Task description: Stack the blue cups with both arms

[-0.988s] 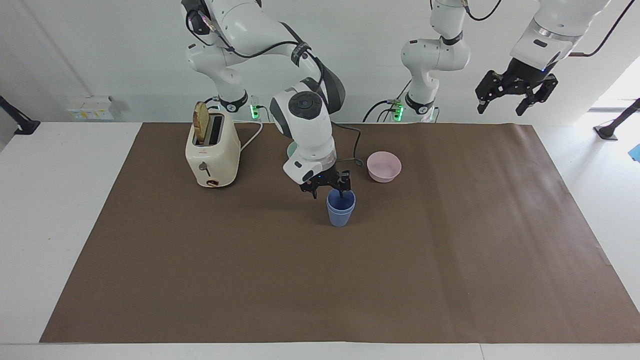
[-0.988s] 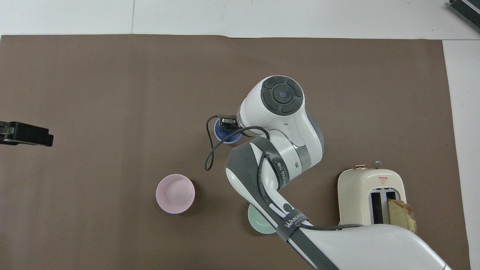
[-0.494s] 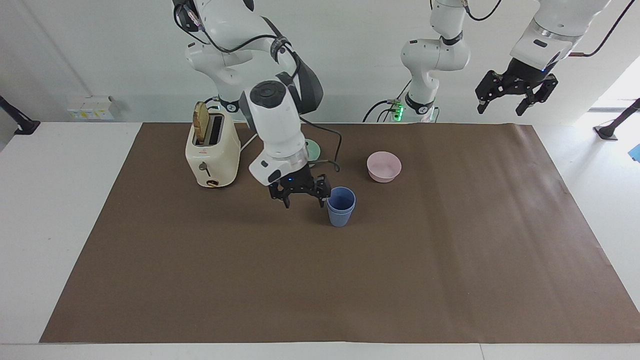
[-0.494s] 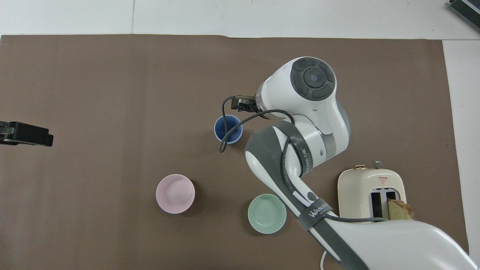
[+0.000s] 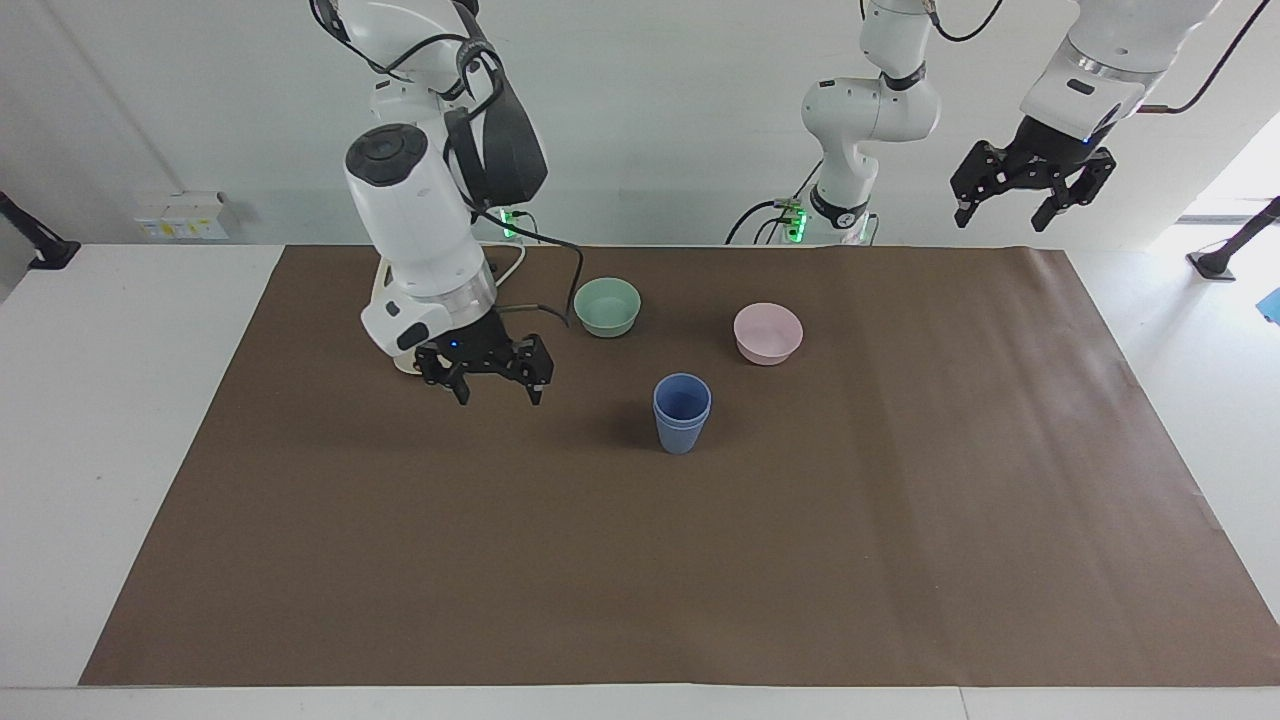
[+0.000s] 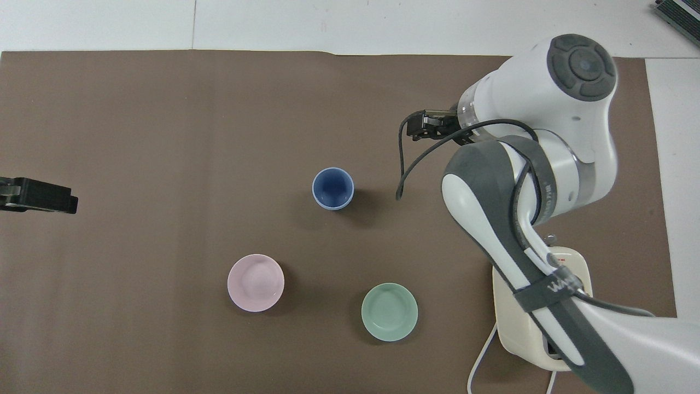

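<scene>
The blue cups stand upright in the middle of the brown mat, one nested inside the other, with both rims showing; from above the blue cups look like a single round mouth. My right gripper hangs open and empty well above the mat, off to the side of the cups toward the right arm's end; in the overhead view the right gripper pokes out from under its white wrist. My left gripper waits open and empty, raised high over the left arm's end of the table; its tip is the left gripper.
A green bowl and a pink bowl sit nearer to the robots than the cups. A cream toaster stands at the right arm's end, mostly covered by that arm. A black cable dangles from the right wrist.
My right gripper has let go of the cup in the stack, risen a little and swung away toward the right arm's end. The green bowl is uncovered. The left arm has not moved.
</scene>
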You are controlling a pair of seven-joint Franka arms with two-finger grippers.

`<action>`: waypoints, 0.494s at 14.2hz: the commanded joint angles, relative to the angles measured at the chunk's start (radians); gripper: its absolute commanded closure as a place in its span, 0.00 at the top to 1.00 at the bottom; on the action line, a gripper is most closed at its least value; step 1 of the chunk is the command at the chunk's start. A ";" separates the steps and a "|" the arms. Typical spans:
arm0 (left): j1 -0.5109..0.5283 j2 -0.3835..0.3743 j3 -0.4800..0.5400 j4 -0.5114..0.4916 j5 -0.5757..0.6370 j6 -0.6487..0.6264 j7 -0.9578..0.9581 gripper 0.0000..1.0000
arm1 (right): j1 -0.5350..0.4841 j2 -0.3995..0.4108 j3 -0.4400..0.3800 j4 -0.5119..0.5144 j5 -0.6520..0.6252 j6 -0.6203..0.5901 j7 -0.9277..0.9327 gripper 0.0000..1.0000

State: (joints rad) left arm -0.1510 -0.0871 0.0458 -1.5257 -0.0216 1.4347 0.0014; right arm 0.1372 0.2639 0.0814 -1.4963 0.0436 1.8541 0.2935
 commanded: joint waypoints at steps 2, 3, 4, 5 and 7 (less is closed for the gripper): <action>0.007 -0.013 -0.003 -0.005 0.008 -0.016 0.008 1.00 | -0.086 -0.066 0.011 0.005 -0.034 -0.123 -0.117 1.00; 0.007 -0.013 -0.003 -0.005 0.008 -0.016 0.008 1.00 | -0.108 -0.072 0.009 0.036 -0.039 -0.166 -0.155 1.00; 0.007 -0.013 -0.003 -0.005 0.008 -0.016 0.008 1.00 | -0.120 -0.071 0.011 0.065 -0.069 -0.200 -0.186 1.00; 0.007 -0.013 -0.003 -0.005 0.008 -0.016 0.008 1.00 | -0.123 -0.071 0.011 0.082 -0.111 -0.225 -0.206 1.00; 0.007 -0.013 -0.003 -0.005 0.008 -0.016 0.008 1.00 | -0.148 -0.074 0.005 0.088 -0.139 -0.257 -0.246 1.00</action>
State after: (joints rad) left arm -0.1509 -0.0871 0.0458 -1.5257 -0.0216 1.4347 0.0014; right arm 0.0150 0.1824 0.0795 -1.4288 -0.0630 1.6322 0.0975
